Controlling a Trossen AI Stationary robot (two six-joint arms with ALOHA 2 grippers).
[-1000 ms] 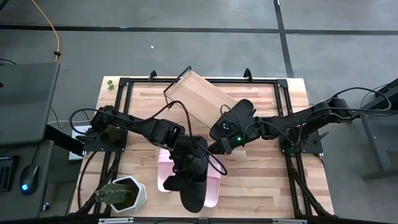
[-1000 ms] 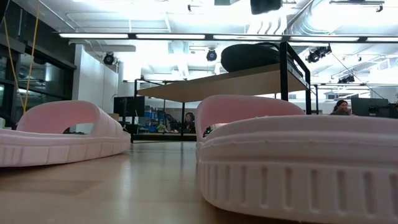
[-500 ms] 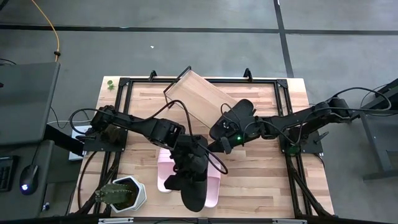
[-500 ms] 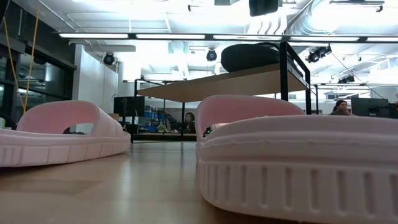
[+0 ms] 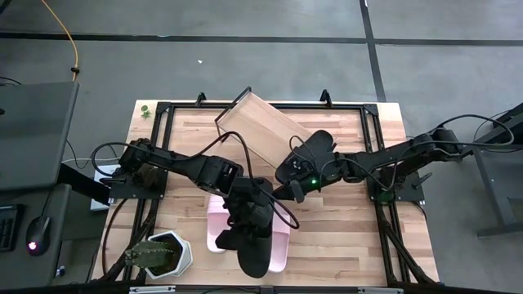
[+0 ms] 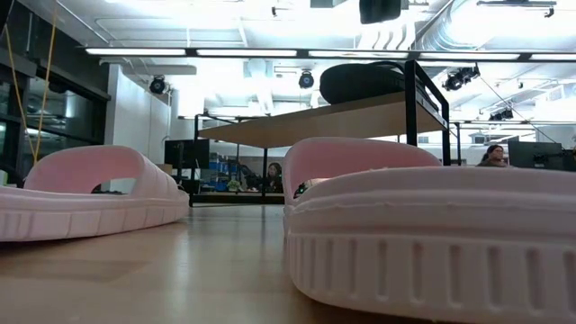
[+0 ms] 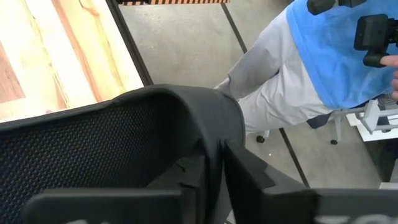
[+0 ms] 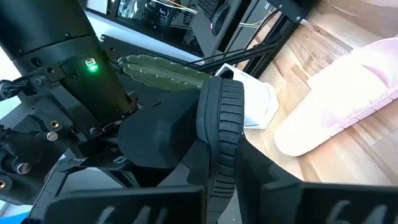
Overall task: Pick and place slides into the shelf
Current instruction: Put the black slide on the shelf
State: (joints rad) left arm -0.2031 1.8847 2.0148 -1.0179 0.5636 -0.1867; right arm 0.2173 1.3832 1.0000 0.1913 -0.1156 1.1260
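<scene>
Roughly at mid-table, seen from above, the left arm ran from the table's left edge w/ elbow bent and wrist dropped toward the near edge. The left gripper (image 5: 249,231) had its fingers clenched on the strap of a black, mesh-textured rubber slip-on slide (image 5: 254,255). It held that near black slide above two pale pink moulded-foam slides. One pink slide (image 5: 213,226) lay to the left and the other pink slide (image 5: 279,247) to the right, both flat on the light wood plank table (image 5: 343,237).

The right arm stretched in from the right edge, nearly straight, w/ a green light (image 5: 313,181) lit on its wrist. The right gripper (image 5: 292,189) was clamped on the ribbed sole rim of the same black rubber slide (image 5: 315,152). A second black slide (image 6: 364,81) lay on top of the slanted light wood board shelf on a thin black wire frame (image 5: 257,122), at the board's end nearest the right arm. The shelf sat skewed at the table's far-centre, well apart from the pink pair.

A green cactus in a white angular pot (image 5: 157,255) stood at the near-left corner. The left wrist view caught a person in a blue top and grey trousers (image 7: 292,74) standing on the grey floor just past the table edge.
</scene>
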